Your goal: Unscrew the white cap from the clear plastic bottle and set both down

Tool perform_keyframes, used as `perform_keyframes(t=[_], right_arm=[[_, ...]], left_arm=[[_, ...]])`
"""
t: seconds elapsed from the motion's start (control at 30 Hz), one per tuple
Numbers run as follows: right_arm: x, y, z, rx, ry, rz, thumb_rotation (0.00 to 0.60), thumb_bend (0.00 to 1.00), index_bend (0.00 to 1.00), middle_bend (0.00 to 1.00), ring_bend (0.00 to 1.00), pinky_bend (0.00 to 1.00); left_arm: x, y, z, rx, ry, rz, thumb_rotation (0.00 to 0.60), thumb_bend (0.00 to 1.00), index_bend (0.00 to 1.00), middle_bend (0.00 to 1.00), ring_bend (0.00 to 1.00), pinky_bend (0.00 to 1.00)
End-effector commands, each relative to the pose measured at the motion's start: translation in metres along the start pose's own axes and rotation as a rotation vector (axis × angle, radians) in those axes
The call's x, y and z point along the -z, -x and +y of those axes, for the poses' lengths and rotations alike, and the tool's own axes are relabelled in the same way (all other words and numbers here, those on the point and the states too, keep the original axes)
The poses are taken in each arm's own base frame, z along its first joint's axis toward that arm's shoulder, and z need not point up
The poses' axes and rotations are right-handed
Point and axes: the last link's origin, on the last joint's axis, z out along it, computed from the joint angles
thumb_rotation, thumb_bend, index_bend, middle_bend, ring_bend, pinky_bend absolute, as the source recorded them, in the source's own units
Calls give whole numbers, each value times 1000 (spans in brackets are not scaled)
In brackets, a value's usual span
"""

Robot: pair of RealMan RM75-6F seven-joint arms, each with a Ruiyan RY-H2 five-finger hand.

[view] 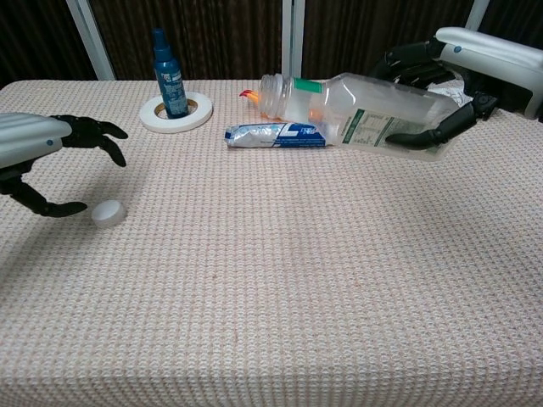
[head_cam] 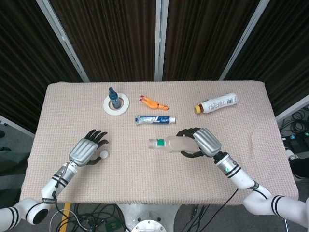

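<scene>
The right hand [head_cam: 205,141] grips the clear bottle [head_cam: 171,144], neck toward nine o'clock; the white cap [head_cam: 103,154] lies on the worktop [head_cam: 145,179] at the left hand's [head_cam: 86,152] fingertips.

Left hand [head_cam: 87,151] spread, right hand [head_cam: 205,141] clenched.

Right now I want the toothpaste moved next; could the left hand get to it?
Probably yes. The left hand looks empty, the cap lying beside it, and bare table lies between it and the toothpaste.
</scene>
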Motion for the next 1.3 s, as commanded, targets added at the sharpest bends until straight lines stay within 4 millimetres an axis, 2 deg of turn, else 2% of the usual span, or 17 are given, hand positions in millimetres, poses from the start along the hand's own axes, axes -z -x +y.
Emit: perform_keyframes(t=[0.03, 0.1, 0.23, 0.33, 0.5, 0.57, 0.63, 0.8, 0.93, 1.03, 1.13, 1.3], right_arm=[[-3, 11, 4, 51, 41, -69, 600, 409, 699, 573, 442, 530], [-6, 18, 5, 70, 55, -98, 600, 409, 683, 569, 435, 505], [-18, 37, 6, 148, 76, -153, 600, 404, 576, 515, 350, 410], [-22, 49, 6, 200, 93, -190, 600, 358, 387, 410, 220, 299], [-18, 61, 8, 228, 140, -247, 600, 294, 63, 195, 16, 132], [-14, 59, 6, 228, 152, -243, 600, 257, 3, 128, 0, 81], [-7, 49, 5, 225, 163, -204, 600, 221, 0, 83, 0, 54], [36, 9, 8, 247, 204, -50, 600, 174, 0, 55, 0, 42], [92, -34, 20, 318, 312, 109, 600, 179, 0, 100, 0, 41], [137, -55, 22, 345, 399, 208, 600, 188, 0, 131, 0, 41], [177, -64, 21, 353, 484, 262, 600, 191, 0, 135, 0, 41], [221, -71, 15, 347, 569, 329, 600, 204, 0, 135, 0, 41]], left_arm=[[4, -11, -4, 44, -22, 70, 600, 163, 172, 60, 0, 0], [9, -18, -8, 80, -42, 110, 600, 157, 170, 60, 0, 0], [27, -35, -21, 134, -96, 227, 600, 133, 170, 60, 0, 0], [40, -45, -28, 146, -124, 285, 600, 111, 170, 60, 0, 0], [62, -47, -44, 149, -181, 297, 600, 102, 170, 60, 0, 0], [69, -46, -51, 152, -211, 298, 600, 102, 170, 60, 0, 0], [78, -45, -61, 155, -252, 304, 600, 102, 171, 60, 0, 0], [108, -47, -85, 128, -359, 329, 600, 101, 170, 60, 0, 0], [140, -45, -101, 93, -458, 360, 600, 102, 170, 61, 0, 0], [160, -40, -104, 88, -507, 367, 600, 102, 171, 60, 0, 0], [177, -37, -100, 87, -532, 364, 600, 101, 170, 60, 0, 0], [195, -33, -85, 104, -528, 358, 600, 101, 170, 61, 0, 0]])
